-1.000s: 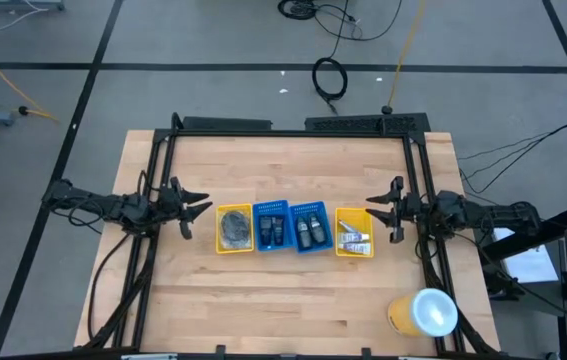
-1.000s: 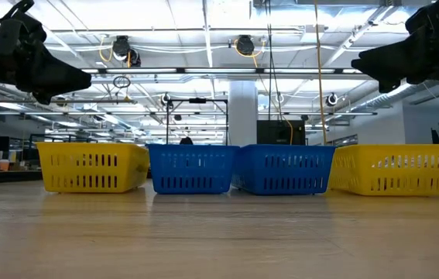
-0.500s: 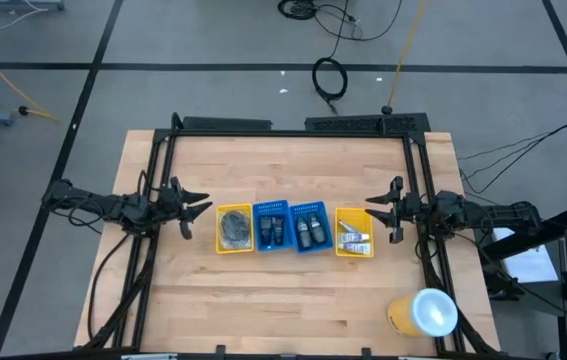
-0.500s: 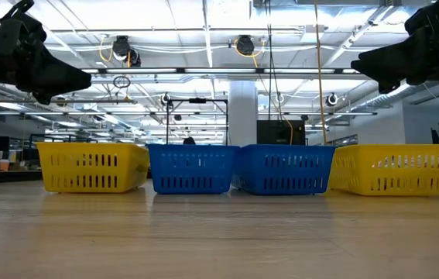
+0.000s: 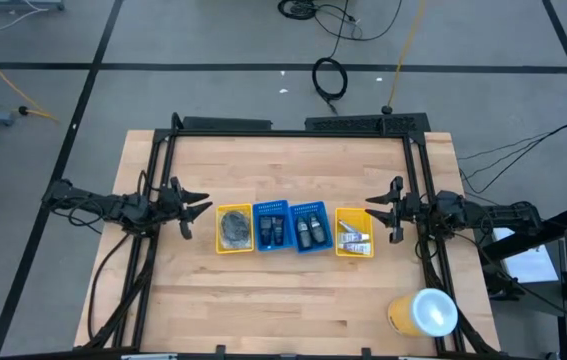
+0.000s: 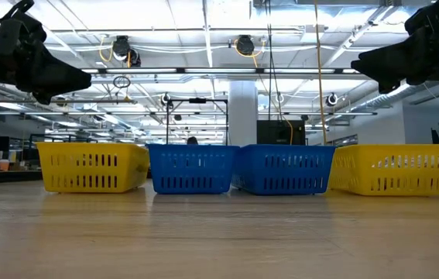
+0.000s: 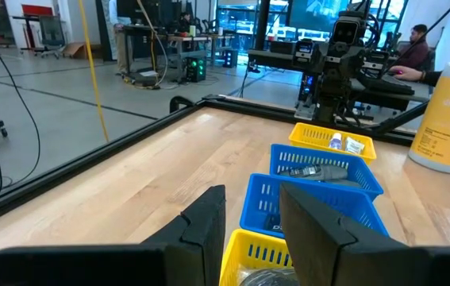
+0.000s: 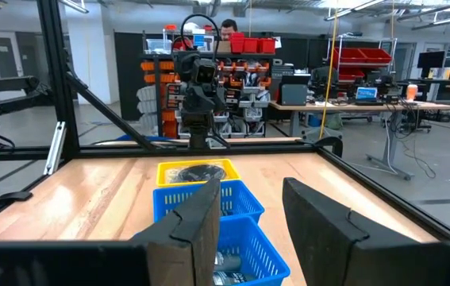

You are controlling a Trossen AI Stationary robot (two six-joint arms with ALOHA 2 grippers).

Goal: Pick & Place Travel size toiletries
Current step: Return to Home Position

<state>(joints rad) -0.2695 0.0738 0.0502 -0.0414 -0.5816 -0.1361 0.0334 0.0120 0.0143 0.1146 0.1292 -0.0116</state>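
Since mesh pads (image 5: 233, 229) lay in the left yellow tray (image 5: 219, 249), bottles (image 5: 309, 232) in the blue trays (image 5: 292, 206) and tubes (image 5: 354, 240) in the right yellow tray (image 5: 340, 212), left pincer (image 5: 199, 208) and right pincer (image 5: 382, 209) hung released, empty, flanking the row above the surface (image 5: 283, 300), apparently parked.

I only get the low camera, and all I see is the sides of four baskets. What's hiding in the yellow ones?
Observer: From above, the left-side yellow tray, next to the left end effector, holds grey mesh pads.
Operator: And the other yellow one?
Observer: The right-side yellow tray, next to the right end effector, holds small white tubes.
Operator: Are the arms carrying anything?
Observer: No. The wrist cameras show both end effectors open, with nothing between the fingers.
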